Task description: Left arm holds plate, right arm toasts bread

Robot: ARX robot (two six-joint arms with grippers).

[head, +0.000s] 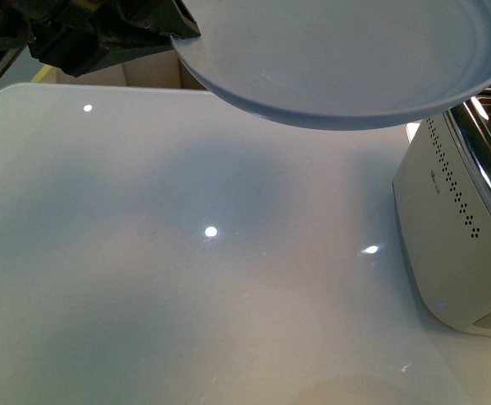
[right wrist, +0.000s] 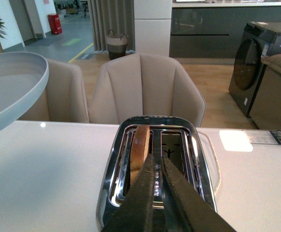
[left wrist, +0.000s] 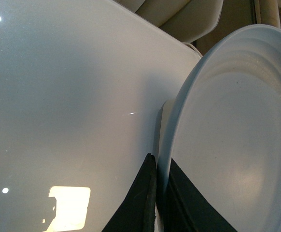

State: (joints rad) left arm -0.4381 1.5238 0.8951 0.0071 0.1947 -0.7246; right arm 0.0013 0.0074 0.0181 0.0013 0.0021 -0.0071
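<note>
My left gripper (left wrist: 156,164) is shut on the rim of the pale blue-grey plate (left wrist: 232,145) and holds it in the air above the white table. In the front view the plate (head: 347,59) hangs at the top, with the black left arm (head: 85,34) at the top left. The bread (right wrist: 140,145) stands upright in one slot of the toaster (right wrist: 155,164), its brown crust sticking out. My right gripper (right wrist: 157,162) is shut and empty, right above the toaster's top between the two slots. The plate also shows at the edge of the right wrist view (right wrist: 10,87).
The white toaster (head: 456,228) stands at the right edge of the glossy white table (head: 186,270). Beige chairs (right wrist: 145,87) stand behind the table's far edge. A washing machine (right wrist: 261,58) stands further back in the room.
</note>
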